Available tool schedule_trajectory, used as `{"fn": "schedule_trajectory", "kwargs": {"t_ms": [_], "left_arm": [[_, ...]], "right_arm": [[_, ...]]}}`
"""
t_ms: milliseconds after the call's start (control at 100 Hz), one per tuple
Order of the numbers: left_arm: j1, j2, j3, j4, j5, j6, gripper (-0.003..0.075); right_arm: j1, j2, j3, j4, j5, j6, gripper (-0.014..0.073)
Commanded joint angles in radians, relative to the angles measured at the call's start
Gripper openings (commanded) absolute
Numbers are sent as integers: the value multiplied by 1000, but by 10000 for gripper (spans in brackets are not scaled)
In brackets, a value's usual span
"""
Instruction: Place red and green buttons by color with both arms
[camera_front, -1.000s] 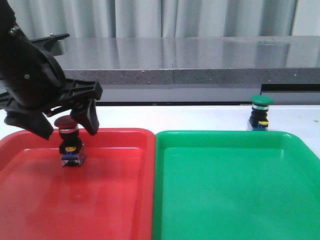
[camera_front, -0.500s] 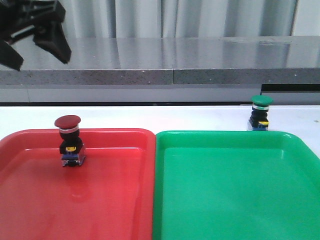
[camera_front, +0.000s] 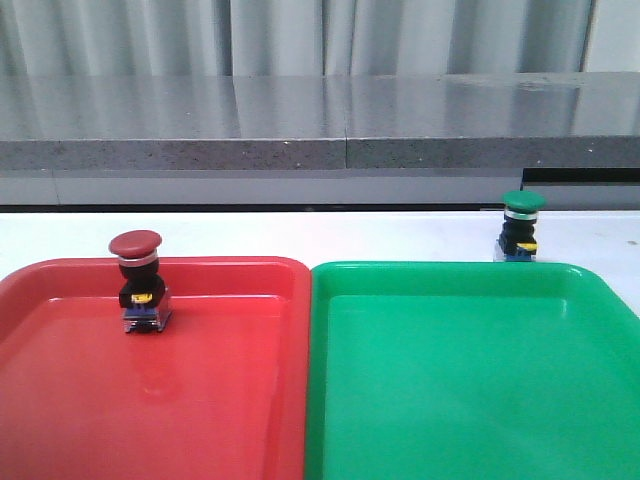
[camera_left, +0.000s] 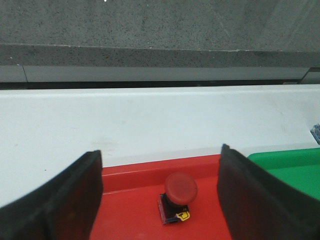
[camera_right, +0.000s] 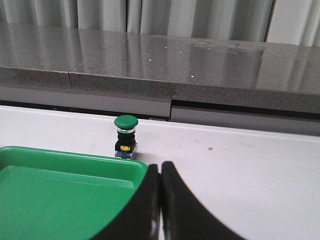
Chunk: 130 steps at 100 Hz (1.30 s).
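The red button (camera_front: 137, 282) stands upright inside the red tray (camera_front: 220, 400), near its far left part. It also shows in the left wrist view (camera_left: 178, 197). My left gripper (camera_left: 160, 200) is open and empty, raised above and on the near side of the button, out of the front view. The green button (camera_front: 521, 228) stands on the white table behind the green tray (camera_front: 470, 400), at the right. It shows in the right wrist view (camera_right: 125, 136) too. My right gripper (camera_right: 160, 200) is shut and empty, over the white table to the right of the green tray, well short of the green button.
The two trays sit side by side and touch at the middle. A grey stone ledge (camera_front: 320, 130) runs along the back of the white table (camera_front: 330, 235). Pale curtains hang behind it.
My left gripper let go of the red button, rose up and to the left, and left the front view. The red button stays standing in the red tray. The green button has not moved.
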Motion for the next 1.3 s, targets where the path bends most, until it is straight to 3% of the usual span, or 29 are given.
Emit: {"fn": "schedule_trajectory", "kwargs": {"t_ms": [0,290,1290], "left_arm": [[3,-88,32,32,-93,-4,337],[3,-302,157,66,-94,-4,-21],[3,-340,176,80,-94,-4,-19]], "right_arm": [[-7,-16,-14,4,-77,2,-67],[-7,-16,-14,4,-77,2,-67],[-7,-16,-14,4,-77,2,-67]]}}
